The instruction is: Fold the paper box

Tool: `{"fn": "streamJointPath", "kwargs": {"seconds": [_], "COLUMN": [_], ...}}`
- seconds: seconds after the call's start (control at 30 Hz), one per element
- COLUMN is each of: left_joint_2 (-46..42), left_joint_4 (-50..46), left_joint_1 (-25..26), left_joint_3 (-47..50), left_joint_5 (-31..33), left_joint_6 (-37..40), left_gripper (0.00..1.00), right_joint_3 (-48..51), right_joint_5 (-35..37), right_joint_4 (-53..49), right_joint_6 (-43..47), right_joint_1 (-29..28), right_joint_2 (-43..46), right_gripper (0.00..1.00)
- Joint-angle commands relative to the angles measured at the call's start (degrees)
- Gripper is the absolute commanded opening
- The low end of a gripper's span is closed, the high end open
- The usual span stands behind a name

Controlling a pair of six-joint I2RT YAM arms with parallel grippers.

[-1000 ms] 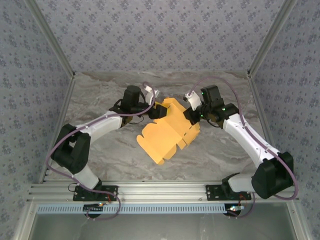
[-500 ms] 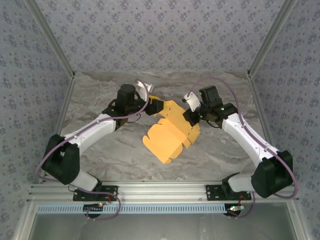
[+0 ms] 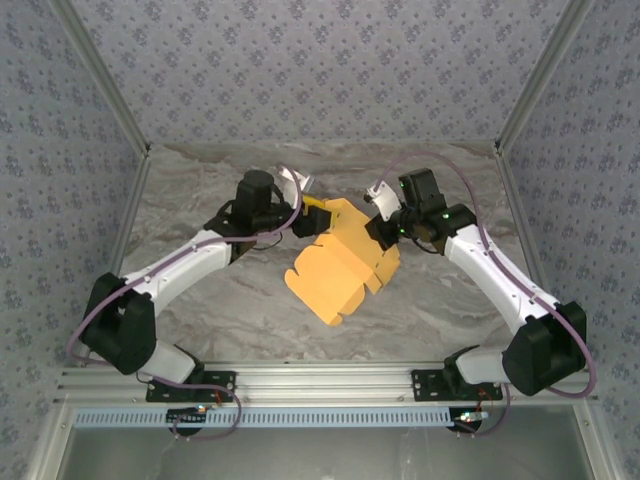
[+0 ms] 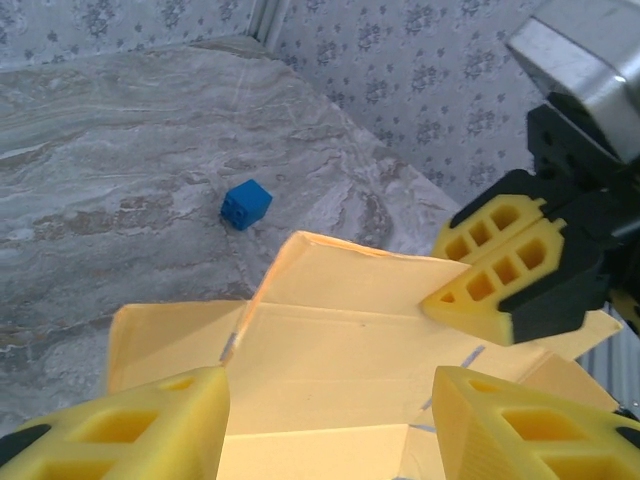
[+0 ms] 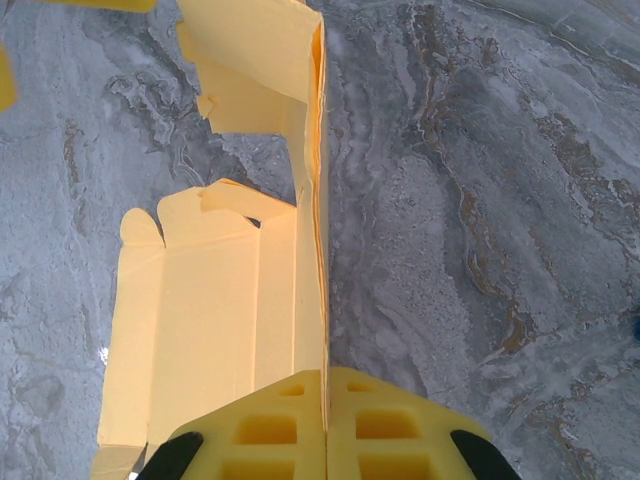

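The box (image 3: pixel 340 265) is a flat yellow-orange card sheet with flaps, not yet folded into shape. It lies near the middle of the desk (image 3: pixel 420 310), between the two arms. Much of it is held up off the marble, with its rounded flaps pointing toward the near edge. The far part is lifted.

The right gripper (image 3: pixel 383 228) is clenched on the right side of the box. In its wrist view the two yellow fingers (image 5: pixel 385 425) press together on a thin panel of the box (image 5: pixel 200 330). That panel stands on edge and runs straight away from them, and the rest of the sheet spreads flat to one side of it.

The left gripper (image 3: pixel 310 215) is at the far left corner of the sheet, jaws apart and grasping nothing. In its wrist view the fingers (image 4: pixel 150 430) stand wide to either side, with the creased card (image 4: pixel 330 340) in the gap ahead. I cannot tell whether they touch it. Across from it, the right gripper (image 4: pixel 510 280) pinches the card's edge.

A small blue cube (image 4: pixel 245 203) sits on the desk beyond the box, apart from it.
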State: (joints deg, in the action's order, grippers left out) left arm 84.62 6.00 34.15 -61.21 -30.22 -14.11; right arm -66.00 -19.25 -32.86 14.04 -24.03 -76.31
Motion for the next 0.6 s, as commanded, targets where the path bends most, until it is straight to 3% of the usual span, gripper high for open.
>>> {"fn": "streamJointPath", "kwargs": {"seconds": [0.0, 0.37, 0.57], "left_joint_2": [2.1, 3.6, 4.1], "left_joint_4": [-2.0, -1.2, -1.2], "left_joint_1": [0.0, 0.4, 0.9], "left_joint_3": [-4.0, -5.6, -5.7], "left_joint_5": [1.0, 0.9, -4.2], "left_joint_6": [2.5, 2.7, 2.2], "left_gripper": [0.56, 0.56, 0.51], "right_joint_3": [-1.8, -1.4, -1.5], "right_joint_5": [-1.1, -1.0, -0.9], "right_joint_4": [-1.3, -1.2, -0.8], "right_joint_6": [0.7, 0.7, 0.0], "right_joint_1": [-0.6, -0.7, -0.4], "right_joint_2": [-0.3, -0.6, -0.7], "right_gripper": [0.0, 0.0, 0.0]}}
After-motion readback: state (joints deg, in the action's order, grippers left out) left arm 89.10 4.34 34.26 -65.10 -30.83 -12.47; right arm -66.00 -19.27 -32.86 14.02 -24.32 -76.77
